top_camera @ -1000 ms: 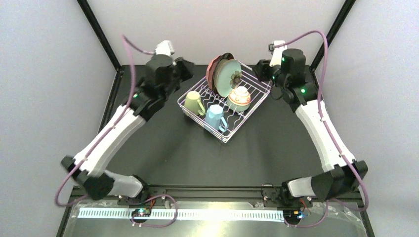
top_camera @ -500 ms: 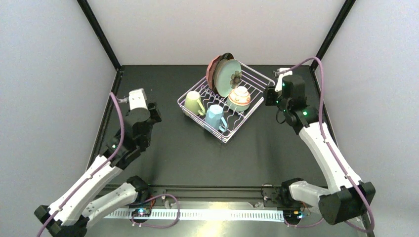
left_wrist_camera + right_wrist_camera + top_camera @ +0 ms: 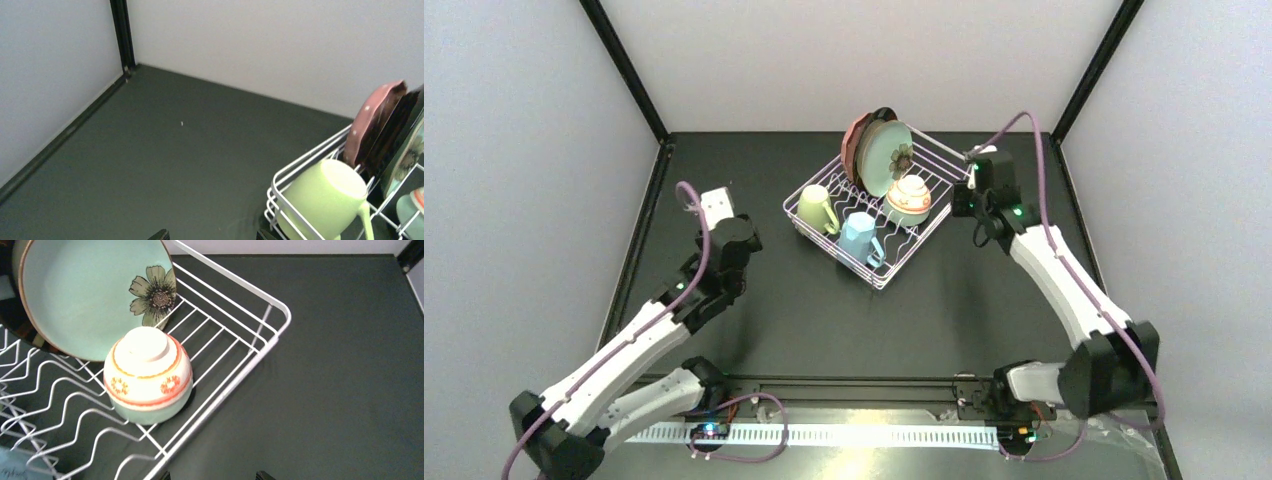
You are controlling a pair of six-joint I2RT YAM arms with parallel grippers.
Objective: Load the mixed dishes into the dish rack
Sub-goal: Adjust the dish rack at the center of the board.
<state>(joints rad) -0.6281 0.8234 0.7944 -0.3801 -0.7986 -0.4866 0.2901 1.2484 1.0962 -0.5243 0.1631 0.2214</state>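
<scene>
While right arm extends beside dish rack, left arm bent

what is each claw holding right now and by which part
Nothing is held: the left claw and the right claw are both open, with nothing between their tips.

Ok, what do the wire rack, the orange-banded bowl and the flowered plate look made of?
White wire dish rack: looks like metal wire with a smooth white coating; thin bent rods, uniform colour. Upturned cream bowl with orange bands: probably glazed ceramic; soft sheen, painted pattern, raised foot ring. Mint flowered plate: likely glazed ceramic too, with brown rim.
</scene>
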